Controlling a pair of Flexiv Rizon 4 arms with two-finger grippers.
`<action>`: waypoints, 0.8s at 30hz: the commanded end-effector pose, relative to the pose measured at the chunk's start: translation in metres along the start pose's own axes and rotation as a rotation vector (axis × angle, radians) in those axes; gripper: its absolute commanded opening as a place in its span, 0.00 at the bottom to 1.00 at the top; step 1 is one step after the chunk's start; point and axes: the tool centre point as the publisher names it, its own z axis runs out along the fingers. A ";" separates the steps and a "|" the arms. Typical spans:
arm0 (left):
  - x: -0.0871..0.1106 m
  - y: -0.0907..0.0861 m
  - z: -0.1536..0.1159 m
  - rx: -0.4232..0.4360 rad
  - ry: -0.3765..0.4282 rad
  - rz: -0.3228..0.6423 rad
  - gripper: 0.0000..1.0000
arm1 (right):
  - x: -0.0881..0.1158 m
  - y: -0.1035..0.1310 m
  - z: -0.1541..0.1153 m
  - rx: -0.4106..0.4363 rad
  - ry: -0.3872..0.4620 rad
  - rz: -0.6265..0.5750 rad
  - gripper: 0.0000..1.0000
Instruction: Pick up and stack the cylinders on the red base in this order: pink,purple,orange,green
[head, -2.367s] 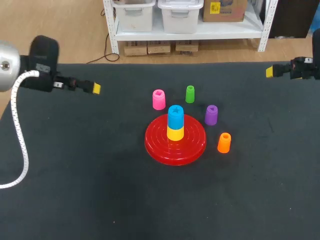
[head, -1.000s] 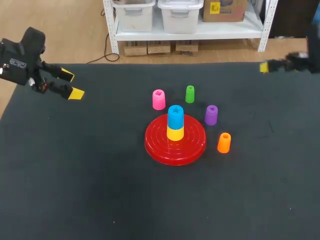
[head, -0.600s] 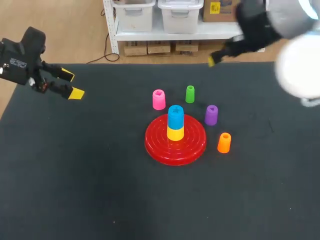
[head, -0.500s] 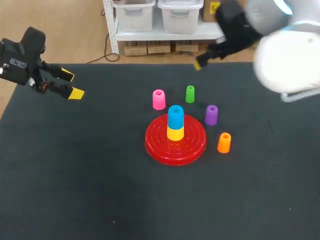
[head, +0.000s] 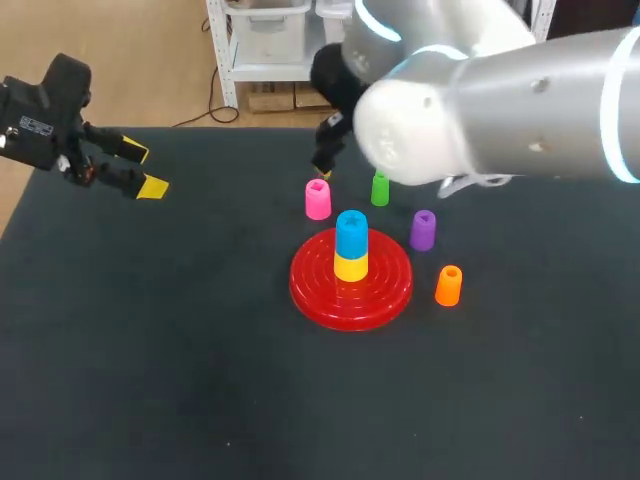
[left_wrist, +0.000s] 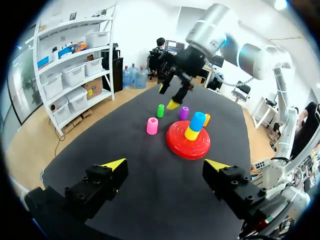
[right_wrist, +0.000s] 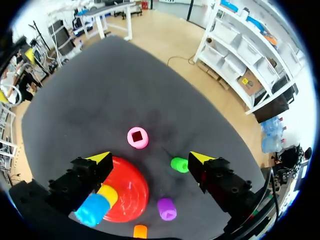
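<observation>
The red base (head: 385, 290) holds a blue cylinder (head: 351, 232) on a yellow one (head: 350, 267). Around it stand the pink (head: 317, 199), green (head: 380, 188), purple (head: 422, 230) and orange (head: 448, 285) cylinders. My right gripper (head: 324, 165) hangs open just behind and above the pink cylinder (right_wrist: 137, 137), which lies ahead of its fingers with the green cylinder (right_wrist: 179, 164) beside it. My left gripper (head: 135, 170) is open and empty over the far left of the table, far from the pink cylinder (left_wrist: 152, 126) and the base (left_wrist: 177, 147).
The black table mat (head: 180, 360) spreads wide to the front and left. My right arm's thick body (head: 480, 100) crosses over the back right of the table, above the green and purple cylinders.
My right arm has swung in from the far right edge to just above the pink cylinder, still open. The left gripper has kept still for the last second. No cylinder has moved.
</observation>
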 end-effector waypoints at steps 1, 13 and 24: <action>0.000 0.001 0.001 0.003 -0.002 0.002 1.00 | -0.011 0.005 0.034 0.013 0.117 -0.019 1.00; 0.000 0.001 0.001 0.003 -0.002 0.002 1.00 | -0.018 0.017 0.053 0.033 0.194 -0.051 1.00; 0.000 0.001 0.001 0.003 -0.002 0.002 1.00 | -0.013 0.026 0.059 -0.001 0.219 -0.029 1.00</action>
